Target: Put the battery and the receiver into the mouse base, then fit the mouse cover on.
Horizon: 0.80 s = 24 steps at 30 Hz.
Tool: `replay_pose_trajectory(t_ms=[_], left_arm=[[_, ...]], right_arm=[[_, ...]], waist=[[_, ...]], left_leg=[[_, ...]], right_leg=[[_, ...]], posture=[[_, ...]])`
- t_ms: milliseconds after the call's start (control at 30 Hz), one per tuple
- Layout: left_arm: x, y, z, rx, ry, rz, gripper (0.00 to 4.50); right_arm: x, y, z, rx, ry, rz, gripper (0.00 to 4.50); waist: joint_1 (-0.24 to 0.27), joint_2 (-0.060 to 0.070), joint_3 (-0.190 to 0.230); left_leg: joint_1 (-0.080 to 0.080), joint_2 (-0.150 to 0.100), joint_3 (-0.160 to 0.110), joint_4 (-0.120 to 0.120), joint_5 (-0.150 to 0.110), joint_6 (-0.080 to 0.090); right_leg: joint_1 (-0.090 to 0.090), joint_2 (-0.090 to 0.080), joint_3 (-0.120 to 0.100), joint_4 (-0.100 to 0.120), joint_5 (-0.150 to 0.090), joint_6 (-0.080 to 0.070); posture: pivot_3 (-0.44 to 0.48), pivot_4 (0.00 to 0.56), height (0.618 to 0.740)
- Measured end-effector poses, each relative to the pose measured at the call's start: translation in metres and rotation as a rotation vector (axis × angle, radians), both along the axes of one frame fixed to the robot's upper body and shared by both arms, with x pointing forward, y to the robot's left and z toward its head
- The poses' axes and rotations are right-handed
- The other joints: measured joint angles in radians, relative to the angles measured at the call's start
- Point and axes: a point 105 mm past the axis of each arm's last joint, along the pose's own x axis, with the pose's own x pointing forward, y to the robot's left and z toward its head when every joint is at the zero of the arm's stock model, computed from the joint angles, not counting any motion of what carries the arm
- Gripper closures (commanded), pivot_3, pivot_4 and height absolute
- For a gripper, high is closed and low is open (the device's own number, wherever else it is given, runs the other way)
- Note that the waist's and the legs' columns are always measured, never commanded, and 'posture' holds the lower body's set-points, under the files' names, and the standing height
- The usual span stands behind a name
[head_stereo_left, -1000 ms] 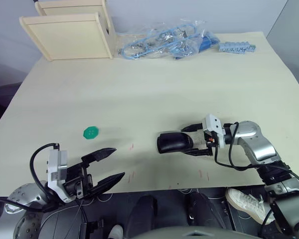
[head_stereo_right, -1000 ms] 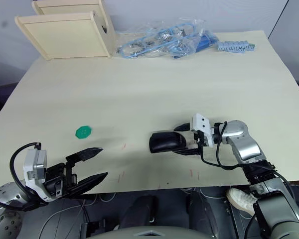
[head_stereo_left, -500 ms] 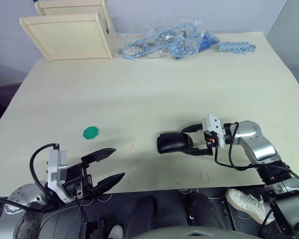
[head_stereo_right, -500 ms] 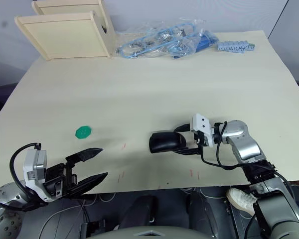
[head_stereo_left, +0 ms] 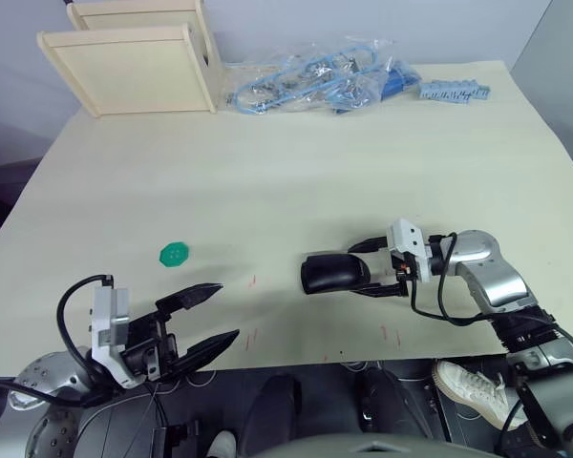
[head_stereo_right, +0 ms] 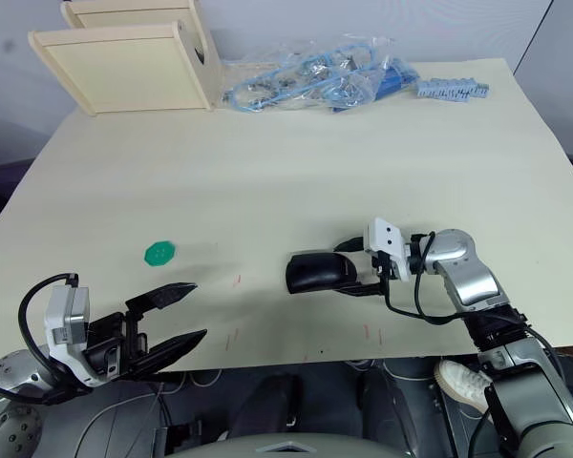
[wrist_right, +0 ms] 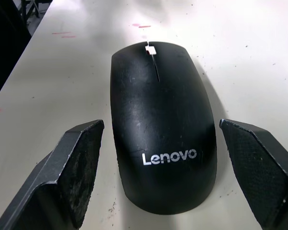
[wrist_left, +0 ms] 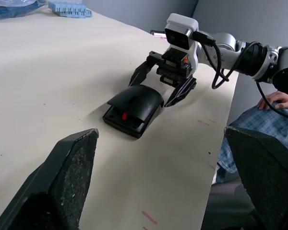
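Observation:
The mouse cover (wrist_right: 158, 124), a smooth black shell with white lettering, lies on top of the mouse base (wrist_left: 127, 125), whose red wheel peeks out under the cover's front end. The assembled mouse (head_stereo_left: 332, 274) rests on the table, right of centre. My right gripper (head_stereo_left: 355, 270) is open, one finger on each side of the mouse's rear end, clear of its sides. My left gripper (head_stereo_left: 227, 310) is open and holds nothing, near the table's front edge at the left. The battery and the receiver are out of view.
A green toothed disc (head_stereo_left: 176, 253) lies left of the mouse. A wooden rack stands at the back left, with plastic bags of blue parts (head_stereo_left: 315, 84) and a grey-blue strip (head_stereo_left: 456, 92) along the back. A person's hand (wrist_left: 278, 98) is beyond the table's edge.

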Motion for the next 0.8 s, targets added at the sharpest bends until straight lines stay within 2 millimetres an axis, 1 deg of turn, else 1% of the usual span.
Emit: replay_pose_trajectory(t_ms=[33,67,467,567,700,800], left_arm=[[0.000,0.000,0.000,0.000,0.000,0.000,0.00],[0.000,0.000,0.000,-0.001,0.000,0.001,0.00],[-0.001,0.000,-0.001,-0.006,0.005,0.005,0.00],[-0.001,0.000,-0.002,-0.006,0.007,0.006,0.00],[-0.001,0.000,-0.002,-0.006,0.007,0.006,0.00],[-0.002,0.000,-0.002,-0.006,0.008,0.007,0.00]], right_arm=[[0.000,0.000,0.000,-0.001,-0.001,0.000,1.27],[0.000,0.000,0.000,-0.004,-0.003,0.000,1.68],[-0.001,0.001,0.002,-0.006,-0.009,0.007,1.68],[-0.003,0.004,0.007,-0.005,-0.023,0.018,1.68],[-0.004,0.008,0.020,-0.041,-0.068,0.026,1.68],[-0.005,0.012,0.025,-0.080,-0.076,0.035,1.68]], waist=[[0.000,0.000,0.000],[0.000,0.000,0.000],[0.000,0.000,0.000],[0.000,0.000,0.000],[0.000,0.000,0.000],[0.000,0.000,0.000]], left_leg=[[0.000,0.000,0.000,0.000,0.000,0.000],[0.000,0.000,0.000,0.000,0.000,0.000],[0.000,0.000,0.000,0.000,0.000,0.000],[0.000,0.000,0.000,0.000,0.000,0.000],[0.000,0.000,0.000,0.000,0.000,0.000],[0.000,0.000,0.000,0.000,0.000,0.000]], right_leg=[[0.000,0.000,0.000,0.000,0.000,0.000],[0.000,0.000,0.000,0.000,0.000,0.000],[0.000,0.000,0.000,0.000,0.000,0.000],[0.000,0.000,0.000,0.000,0.000,0.000],[0.000,0.000,0.000,0.000,0.000,0.000],[0.000,0.000,0.000,0.000,0.000,0.000]], posture=[[0.000,0.150,0.740],[0.000,0.150,0.740],[0.000,0.150,0.740],[0.000,0.150,0.740],[0.000,0.150,0.740],[0.000,0.150,0.740]])
